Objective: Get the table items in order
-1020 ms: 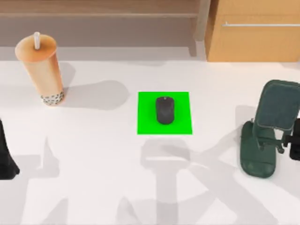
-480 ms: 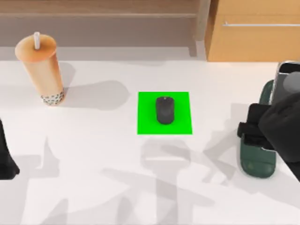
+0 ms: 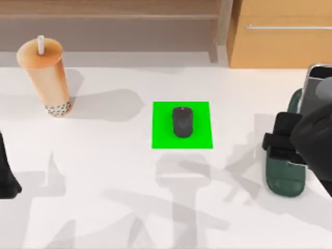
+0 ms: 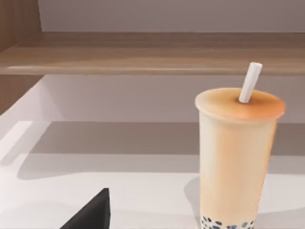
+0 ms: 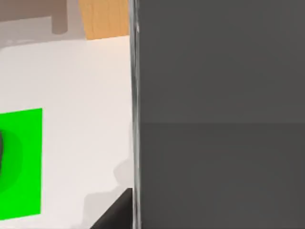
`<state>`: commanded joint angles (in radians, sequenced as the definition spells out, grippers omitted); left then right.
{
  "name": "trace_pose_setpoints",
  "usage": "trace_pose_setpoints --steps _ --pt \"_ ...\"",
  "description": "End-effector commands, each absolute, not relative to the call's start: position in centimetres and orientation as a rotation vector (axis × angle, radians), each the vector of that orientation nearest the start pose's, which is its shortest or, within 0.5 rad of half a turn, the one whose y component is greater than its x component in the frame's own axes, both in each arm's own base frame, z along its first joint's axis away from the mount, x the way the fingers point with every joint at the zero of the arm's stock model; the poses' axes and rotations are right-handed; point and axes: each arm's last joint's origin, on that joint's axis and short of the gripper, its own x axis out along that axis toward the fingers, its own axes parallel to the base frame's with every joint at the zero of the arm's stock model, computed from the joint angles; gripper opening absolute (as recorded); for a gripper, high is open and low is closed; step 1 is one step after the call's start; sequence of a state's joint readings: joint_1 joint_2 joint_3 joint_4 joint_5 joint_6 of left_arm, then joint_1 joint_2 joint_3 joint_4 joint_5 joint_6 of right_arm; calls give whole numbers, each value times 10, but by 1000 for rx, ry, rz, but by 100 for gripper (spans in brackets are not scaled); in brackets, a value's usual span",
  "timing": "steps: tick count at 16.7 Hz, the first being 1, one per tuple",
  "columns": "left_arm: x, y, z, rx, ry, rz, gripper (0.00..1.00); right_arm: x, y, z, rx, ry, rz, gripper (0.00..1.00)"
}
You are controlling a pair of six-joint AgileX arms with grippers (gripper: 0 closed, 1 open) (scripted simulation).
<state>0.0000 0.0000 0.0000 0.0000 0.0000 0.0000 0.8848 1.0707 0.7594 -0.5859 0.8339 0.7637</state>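
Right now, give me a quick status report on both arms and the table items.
Right gripper over phone stand, smartphone there. Left arm parked at left edge. Mouse on green mat; bubble-tea cup upright.

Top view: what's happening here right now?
The right arm is over the phone stand at the table's right edge, with the phone at its tool. The mouse sits on the green mat; the bubble tea stands at far left. The left arm is parked at the left edge.
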Motion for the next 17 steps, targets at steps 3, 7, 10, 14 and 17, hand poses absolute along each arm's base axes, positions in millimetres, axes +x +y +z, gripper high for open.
trace_pose_setpoints --steps 3,7,10,14,17 --pt "106 -1 160 0 0 0 100 142 143 273 156 480 -128 0" --pt "106 -1 160 0 0 0 100 139 139 295 248 402 -100 0" --pt "106 -1 160 0 0 0 100 149 140 271 188 446 -108 0" --pt "106 -1 160 0 0 0 100 178 139 225 55 549 -163 0" --pt "106 -1 160 0 0 0 100 194 139 214 29 563 -188 0"
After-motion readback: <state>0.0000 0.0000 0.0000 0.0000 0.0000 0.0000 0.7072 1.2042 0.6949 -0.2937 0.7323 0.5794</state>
